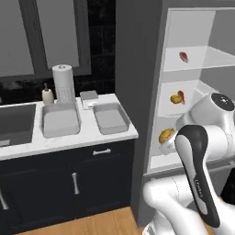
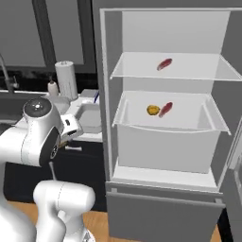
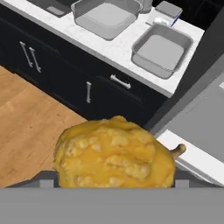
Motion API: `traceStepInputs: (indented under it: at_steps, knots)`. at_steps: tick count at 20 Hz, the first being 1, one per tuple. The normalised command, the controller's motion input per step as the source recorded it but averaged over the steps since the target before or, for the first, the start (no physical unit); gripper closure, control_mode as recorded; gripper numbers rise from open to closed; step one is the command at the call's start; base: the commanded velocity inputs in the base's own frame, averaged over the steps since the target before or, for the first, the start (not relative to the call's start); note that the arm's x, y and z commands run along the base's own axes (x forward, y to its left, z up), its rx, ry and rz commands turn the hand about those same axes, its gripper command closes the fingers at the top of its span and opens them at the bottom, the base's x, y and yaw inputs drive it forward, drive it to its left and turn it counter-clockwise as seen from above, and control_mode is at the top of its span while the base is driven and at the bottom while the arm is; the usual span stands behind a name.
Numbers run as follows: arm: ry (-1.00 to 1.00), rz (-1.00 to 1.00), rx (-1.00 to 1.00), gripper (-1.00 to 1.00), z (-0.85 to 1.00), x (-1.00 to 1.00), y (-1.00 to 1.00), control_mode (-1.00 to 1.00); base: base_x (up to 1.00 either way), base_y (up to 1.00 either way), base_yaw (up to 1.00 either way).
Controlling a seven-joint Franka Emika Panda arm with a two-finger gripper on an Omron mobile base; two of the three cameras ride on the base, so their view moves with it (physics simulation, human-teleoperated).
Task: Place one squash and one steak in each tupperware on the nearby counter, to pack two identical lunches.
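A lumpy yellow-orange squash fills the bottom of the hand view, hiding the fingertips; my gripper is shut on it, in the air beside the open fridge's lower shelf. Below it are the wooden floor and dark cabinets. A second squash lies next to a red steak on the fridge's middle shelf. Another steak rests on the upper shelf. Two grey tupperware trays stand side by side on the white counter, left of the fridge, with nothing in them.
The fridge stands open, its side wall hard against the counter's right end. A paper towel roll, a soap bottle and a small grey box stand behind the trays. A dark sink lies at the left.
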Motion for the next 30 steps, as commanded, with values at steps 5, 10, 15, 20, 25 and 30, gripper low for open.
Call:
traceStepInputs:
  at_steps: [5, 10, 15, 20, 25, 30]
  knots:
    - [0.0, 0.0, 0.0, 1.0, 0.0, 0.0, 0.0, 1.0, 0.29, 0.61, -0.18]
    - [0.0, 0.0, 0.0, 1.0, 0.0, 0.0, 0.0, 1.0, 0.61, 0.02, -0.17]
    - [0.0, 0.0, 0.0, 1.0, 0.0, 0.0, 0.0, 1.0, 0.24, 0.08, -0.27]
    - [0.04, -0.27, -0.01, 1.0, -0.07, 0.15, 0.31, -1.0, 0.03, 0.07, -0.07]
    - [0.03, -0.26, -0.09, 1.0, -0.24, 0.49, 0.7, -1.0, 0.0, 0.0, 0.0]
    - [0.07, -0.12, -0.14, 1.0, -0.27, 0.82, 0.62, -1.0, 0.0, 0.0, 0.0]
